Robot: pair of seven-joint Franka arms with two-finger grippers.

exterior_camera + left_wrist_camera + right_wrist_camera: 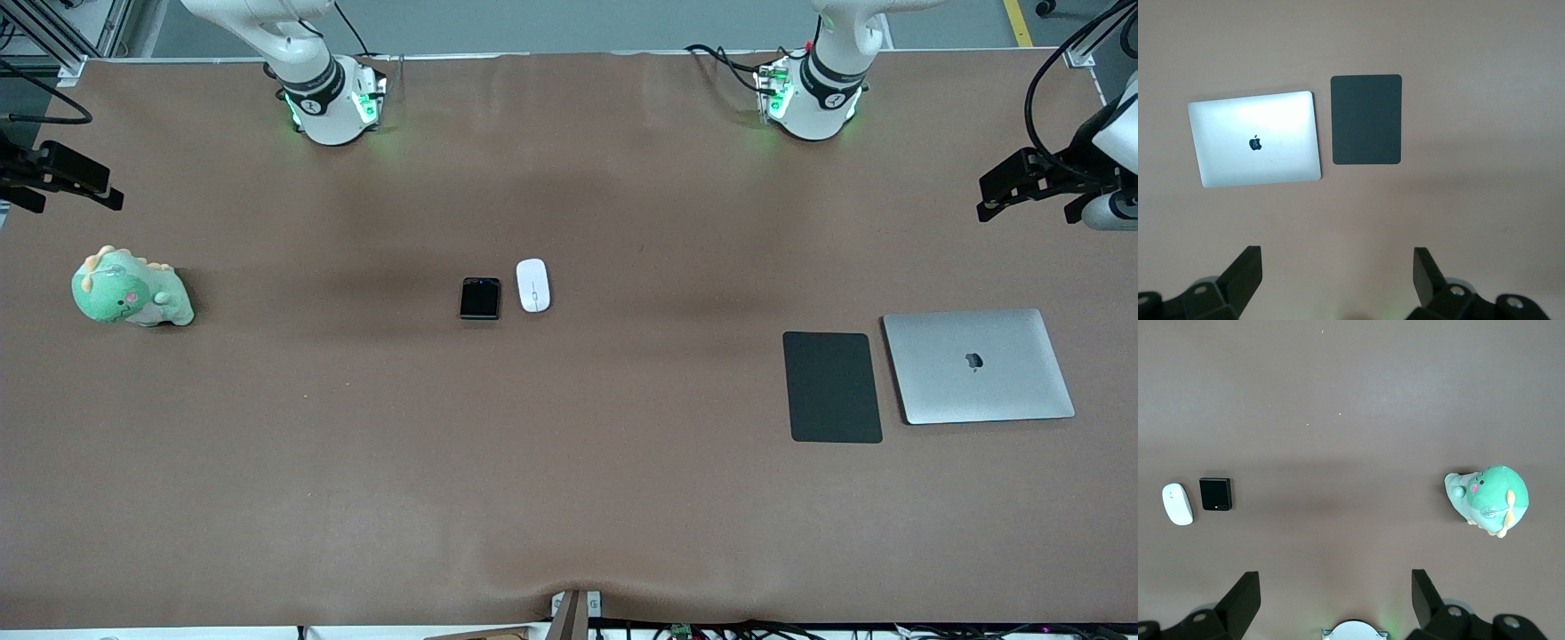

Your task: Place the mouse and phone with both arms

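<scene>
**Mouse and phone side by side at mid-table, both grippers released**

The mouse, a small white glossy oval with a thin grey line on top, lay at the middle of the brown table, just beside the phone, a small black glossy rectangle with rounded corners, which sat toward the right arm's end. Both were judged light, rigid and slippery; the mouse was best pinched across its narrow flanks, the low phone across its long edges.

One mouse, one phone, one matte black pad, one closed silver laptop and one green plush dinosaur were counted.

The left gripper hung spread over the laptop end, the right gripper spread near the plush.
</scene>
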